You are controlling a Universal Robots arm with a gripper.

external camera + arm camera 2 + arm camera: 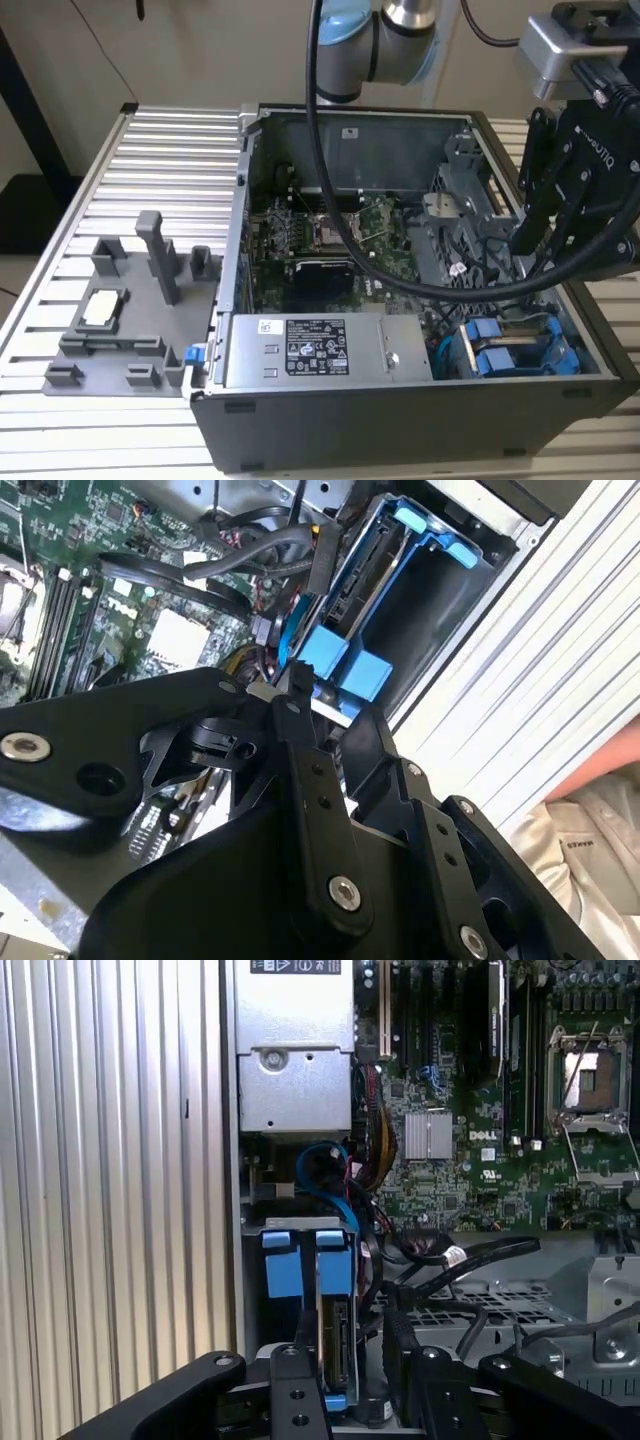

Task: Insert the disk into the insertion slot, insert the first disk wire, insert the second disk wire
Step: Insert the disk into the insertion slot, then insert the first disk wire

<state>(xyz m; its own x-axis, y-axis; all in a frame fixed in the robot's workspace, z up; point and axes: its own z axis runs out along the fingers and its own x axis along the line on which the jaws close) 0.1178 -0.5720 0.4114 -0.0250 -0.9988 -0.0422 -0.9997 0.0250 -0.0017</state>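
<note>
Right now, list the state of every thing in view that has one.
computer case: open, side panel off.
disk: standing on edge in the insertion slot, blue bracket fitted.
processor socket: bare, no cooler.
blue cable: looped beside the disk; its ends cannot be made out.
tool: close over the disk.

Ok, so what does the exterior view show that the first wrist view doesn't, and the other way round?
Exterior view's extras: the grey parts fixture on the slatted table at the exterior view's left, and the arm's blue-capped joint.
First wrist view's extras: the disk end-on, its connector edge facing the camera, and a square silver heatsink on the motherboard.
Shared: the disk's blue bracket, the power supply box and the processor socket.
</note>
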